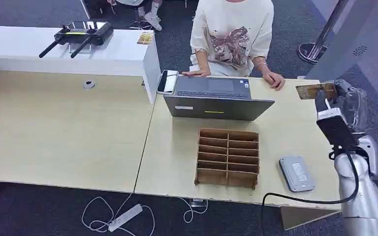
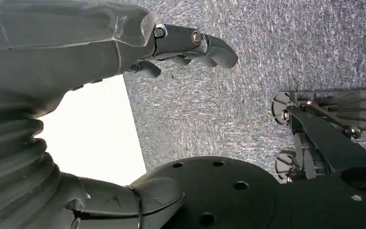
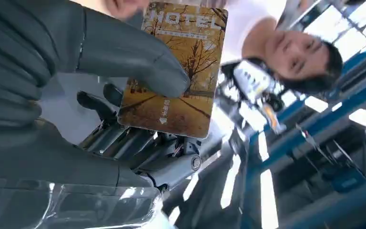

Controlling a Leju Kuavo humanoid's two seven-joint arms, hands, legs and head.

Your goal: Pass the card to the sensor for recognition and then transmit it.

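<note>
My right hand (image 1: pixel 342 101) is raised over the table's right end and pinches a yellow-brown hotel card (image 1: pixel 315 90). In the right wrist view the thumb (image 3: pixel 138 57) presses the card (image 3: pixel 181 90) against the fingers beneath it. The grey card sensor (image 1: pixel 296 173) lies flat on the table near the front right edge, below and in front of the raised hand. A person (image 1: pixel 234 34) in a white shirt sits across the table, one hand (image 1: pixel 275 81) resting close to the card. My left hand (image 2: pixel 76 71) hangs over grey carpet with its fingers apart and nothing in them.
A cardboard slotted organiser (image 1: pixel 228 157) stands mid-table, left of the sensor. An open laptop (image 1: pixel 215 98) and a phone (image 1: pixel 167 81) sit behind it. Another card (image 1: pixel 145 38) and a black controller (image 1: pixel 78 37) lie on the white counter (image 1: pixel 123 56). A power strip (image 1: pixel 125 217) lies on the floor.
</note>
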